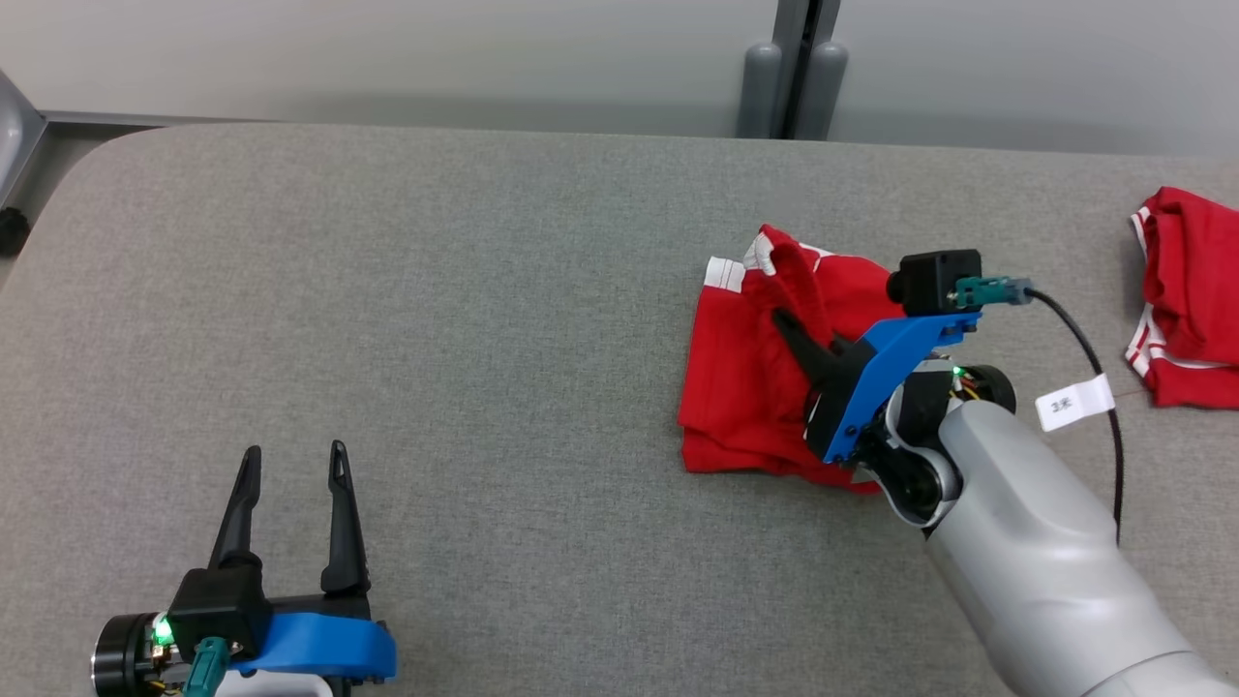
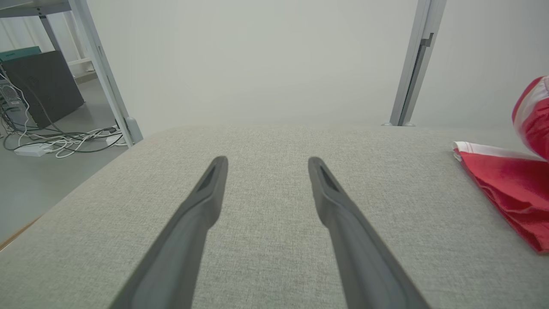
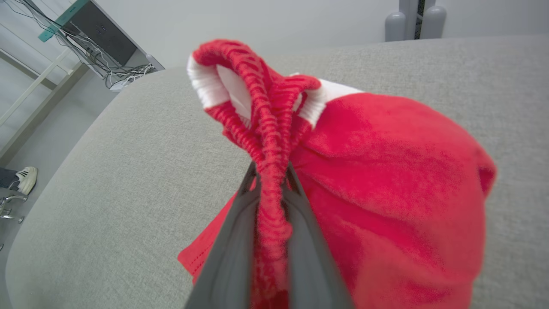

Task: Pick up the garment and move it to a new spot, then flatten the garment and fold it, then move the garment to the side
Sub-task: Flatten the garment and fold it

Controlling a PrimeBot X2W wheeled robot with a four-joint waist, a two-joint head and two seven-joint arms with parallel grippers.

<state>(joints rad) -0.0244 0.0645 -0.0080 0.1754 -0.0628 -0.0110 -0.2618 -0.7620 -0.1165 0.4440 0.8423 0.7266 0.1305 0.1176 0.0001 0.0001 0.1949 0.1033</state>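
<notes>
Pinched only by its band [image 3: 266,107] in the right gripper [image 1: 786,324], the garment [image 1: 736,387] could be dropped; far from it, the left gripper [image 1: 295,451] is spread.

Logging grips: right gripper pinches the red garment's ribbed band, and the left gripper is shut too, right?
No: the left gripper is open and empty, per the left wrist view. The right gripper does pinch the ribbed band of the red garment.

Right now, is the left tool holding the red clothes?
No, the left tool is open over the grey table, and the red garment lies apart from it, off to one side.
</notes>
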